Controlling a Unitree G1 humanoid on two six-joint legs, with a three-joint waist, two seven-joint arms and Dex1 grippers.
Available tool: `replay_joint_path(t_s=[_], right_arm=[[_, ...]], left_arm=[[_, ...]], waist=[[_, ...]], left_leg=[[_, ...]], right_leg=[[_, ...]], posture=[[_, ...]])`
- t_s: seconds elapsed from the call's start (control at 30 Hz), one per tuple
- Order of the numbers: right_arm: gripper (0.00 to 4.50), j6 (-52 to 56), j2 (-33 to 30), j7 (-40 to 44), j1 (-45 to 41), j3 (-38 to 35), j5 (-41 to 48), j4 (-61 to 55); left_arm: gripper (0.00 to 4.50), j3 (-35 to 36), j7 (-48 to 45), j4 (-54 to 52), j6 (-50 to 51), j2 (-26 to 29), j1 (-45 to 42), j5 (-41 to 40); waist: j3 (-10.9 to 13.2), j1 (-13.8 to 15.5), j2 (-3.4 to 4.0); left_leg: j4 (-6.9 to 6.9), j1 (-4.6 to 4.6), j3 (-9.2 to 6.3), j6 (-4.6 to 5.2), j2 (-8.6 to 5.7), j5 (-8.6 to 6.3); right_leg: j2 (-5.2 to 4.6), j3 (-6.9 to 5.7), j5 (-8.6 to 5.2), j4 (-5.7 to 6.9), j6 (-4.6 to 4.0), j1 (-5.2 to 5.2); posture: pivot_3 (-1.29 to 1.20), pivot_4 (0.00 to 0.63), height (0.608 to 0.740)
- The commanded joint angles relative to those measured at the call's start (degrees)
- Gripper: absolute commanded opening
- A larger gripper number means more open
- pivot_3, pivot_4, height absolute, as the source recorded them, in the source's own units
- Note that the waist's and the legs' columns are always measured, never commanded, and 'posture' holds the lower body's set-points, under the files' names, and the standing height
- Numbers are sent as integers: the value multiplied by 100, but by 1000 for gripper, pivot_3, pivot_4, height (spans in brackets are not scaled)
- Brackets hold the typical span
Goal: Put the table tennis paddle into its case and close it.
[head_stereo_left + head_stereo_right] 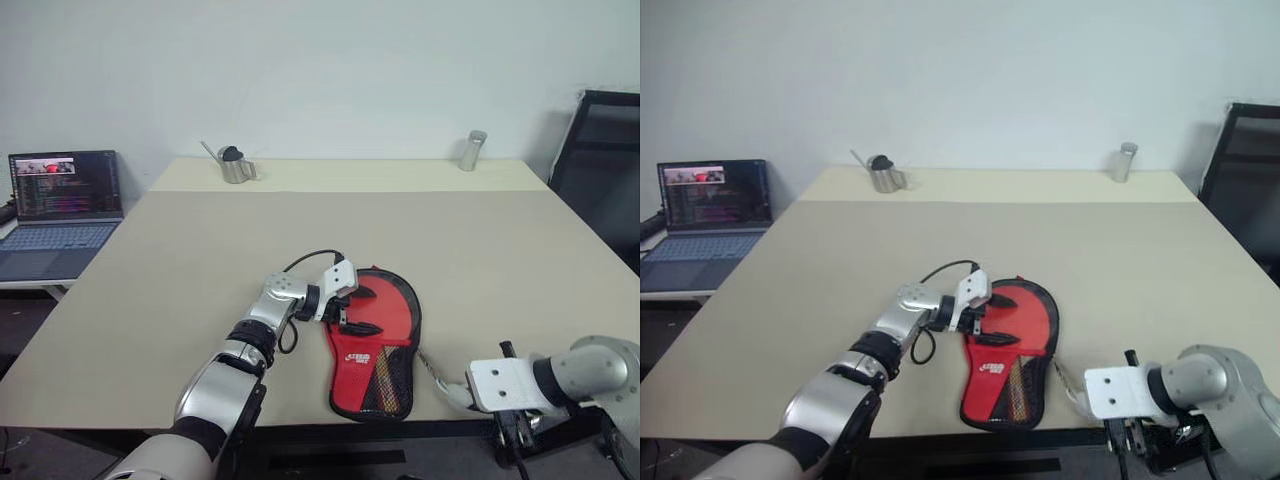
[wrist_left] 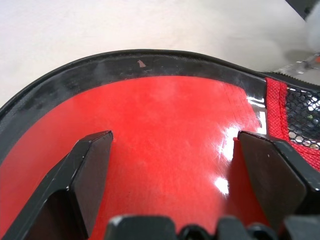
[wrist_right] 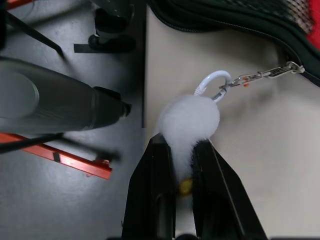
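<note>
My left pincer (image 1: 345, 318) hangs over the round head of the case (image 1: 375, 345), jaws spread wide, gripping nothing; between its fingers (image 2: 90, 175) lies the red rubber face of the table tennis paddle (image 2: 165, 150), ringed by the case's black rim. My right pincer (image 3: 182, 165) is clamped on the fluffy white charm (image 3: 189, 122), which is joined by a clip chain to the zip pull on the case's right side at the near edge of the bench (image 1: 200, 250). The paddle looks seated in the case, its handle hidden under the mesh. My reading: insertion is done or nearly so. The rubber shows through the case's clear window beside my left pincer, and the zip is not closed. Left to do: pull the zip around.
</note>
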Motion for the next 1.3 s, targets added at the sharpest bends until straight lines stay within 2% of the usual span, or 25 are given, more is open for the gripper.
replay_joint_path(t_s=[0.03, 0.27, 0.4, 0.7, 1.0, 1.2, 1.3], right_arm=[[61, 354, -184, 86, 254, -53, 323, -655], [61, 1231, -169, -126, 390, -167, 802, -1311], [60, 1243, -350, -203, 477, -213, 839, -1273], [52, 1329, -750, -263, 1031, -758, 1725, -1630], [52, 862, -1271, -1015, 1377, -761, 2755, -1630], [52, 978, -1321, -1690, 1110, -482, 2804, -1630], [999, 1140, -1302, -1823, 900, -496, 2966, -1630]], left_arm=[[4367, -267, 21, 257, 67, -73, 54, 357], [4367, -241, 230, 439, -15, -295, -52, 454], [4367, -236, 326, 511, -36, -377, -97, 491], [4367, -213, 526, 703, -125, -533, -229, 574], [4367, -207, 653, 817, -203, -598, -332, 678], [4367, -180, 659, 846, -252, -587, -356, 698], [4367, -159, 666, 835, -277, -551, -337, 691]], waist=[[-8, 6, 5], [-13, 114, 1], [-16, 128, 1], [-21, 121, -4], [-30, 114, -6], [-30, 103, -8], [-31, 95, -8]], left_leg=[[0, 0, 0, 5, 0, -5], [4, 1, -4, 15, -3, -17], [7, 2, -7, 16, -3, -18], [9, 5, -11, 16, -2, -19], [14, 14, -19, 15, 0, -19], [13, 14, -19, 16, 0, -20], [14, 15, -20, 16, 1, -20]], right_leg=[[0, -1, 0, -6, 0, 4], [-4, -4, -1, -25, 2, 20], [-4, -4, -1, -25, 2, 23], [-3, -9, -3, -25, 5, 28], [-4, -11, -2, -26, 6, 43], [-4, -12, -2, -26, 6, 42], [-3, -12, -2, -24, 6, 42]], posture=[[0, 150, 740], [0, 150, 740], [0, 150, 740], [0, 150, 740], [0, 150, 740], [0, 150, 740], [0, 150, 740]])
